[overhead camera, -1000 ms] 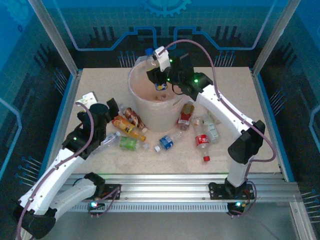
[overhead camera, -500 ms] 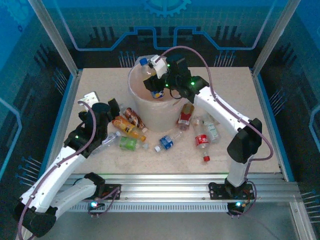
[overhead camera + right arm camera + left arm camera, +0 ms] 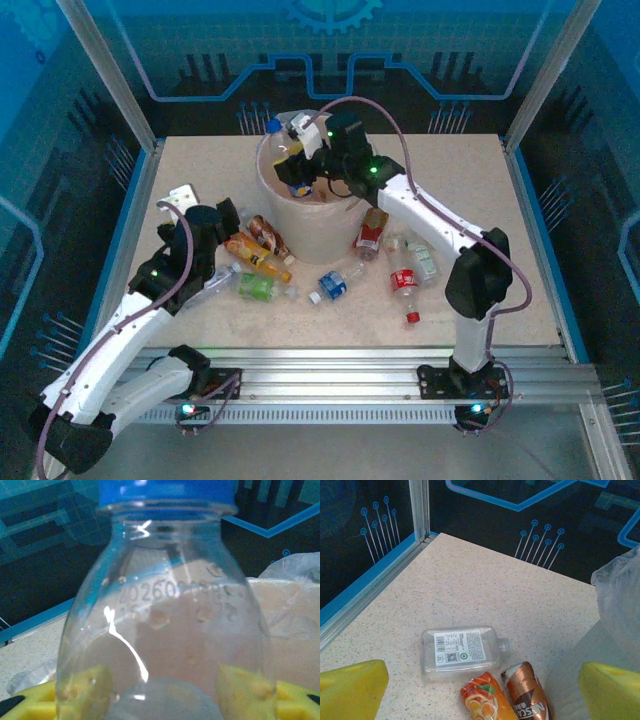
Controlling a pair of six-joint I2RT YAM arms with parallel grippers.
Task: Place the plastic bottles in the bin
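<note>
Left wrist view: the left gripper (image 3: 481, 690) stands wide apart and empty. Its yellow fingertips (image 3: 350, 690) are cut off at the lower corners. Between them, the orange bottle (image 3: 479, 702) and the brown bottle (image 3: 525, 692) lie side by side, cropped by the lower edge. Just beyond lies the flat clear bottle (image 3: 460, 652), whole, label up. In the top view, a clear bottle (image 3: 218, 280) is partly covered by the left arm (image 3: 150, 290).

The bin (image 3: 315, 235) stands mid-table. The right gripper (image 3: 162, 695) covers much of its inside, so the contents cannot be made out. This gripper grasps the blue-capped bottle (image 3: 165, 610) above the bin, with the cap (image 3: 272, 127) near the far left rim. In the right wrist view, the bottle's lower body is cut off and the pads show blurred through the plastic.

Open room: the green bottle (image 3: 257, 288), the blue-label bottle (image 3: 333, 284) and the red-label bottle (image 3: 404, 282) lie apart on the near side. The table (image 3: 480, 180) is bare in the far right corner. It is also bare in the far left corner, up to the blue edge strip (image 3: 365, 587) and the metal post (image 3: 419, 507).
</note>
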